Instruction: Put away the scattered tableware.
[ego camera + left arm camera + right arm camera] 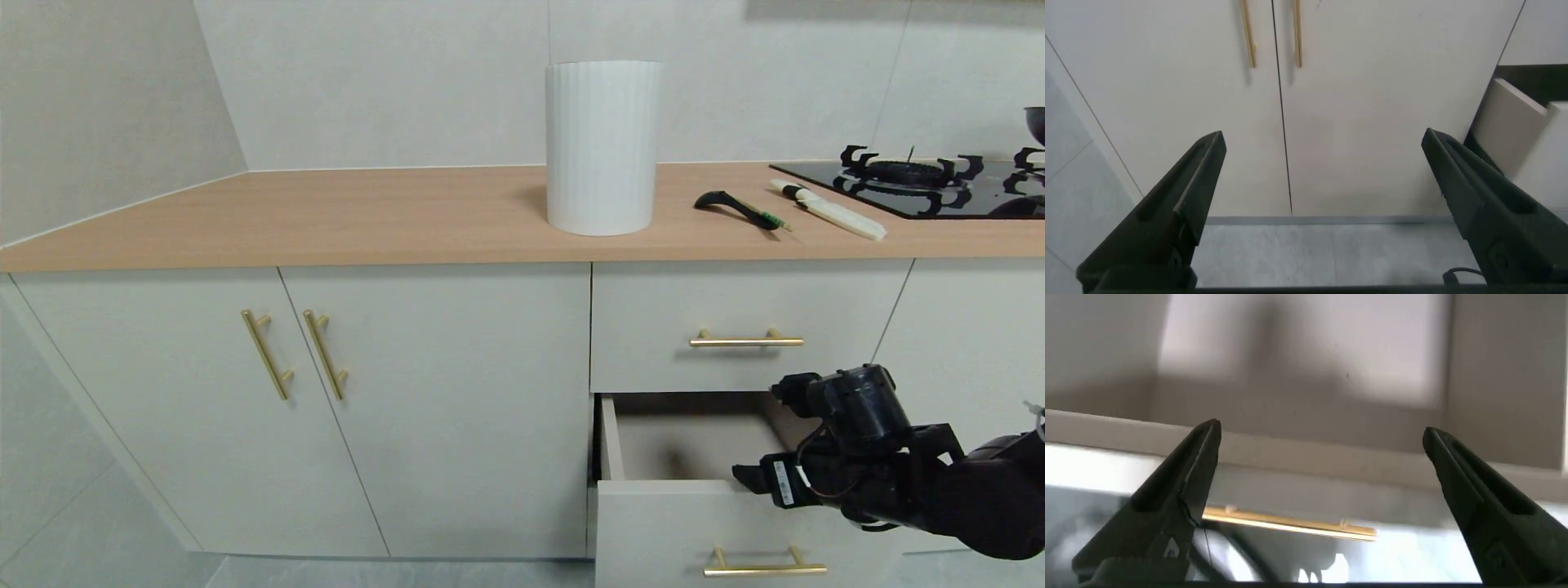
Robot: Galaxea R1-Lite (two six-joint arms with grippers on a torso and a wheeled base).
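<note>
Above the open drawer (645, 441), on the bench (367, 216), lay the white utensil (829, 211) and black spoon (735, 206), both slanting far-left to near-right. My right pincer (1320, 430), jaws apart, hung at the drawer's front lip, the nearer one. My left pincer (1323, 143), also apart, faced the doors (1372, 122) beside the drawer. Part of the drawer's floor was hidden.

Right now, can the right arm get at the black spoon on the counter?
Probably, after lifting: the right gripper sits open low by the open drawer, below the counter edge. The black spoon lies above it, nothing around it blocking.
</note>
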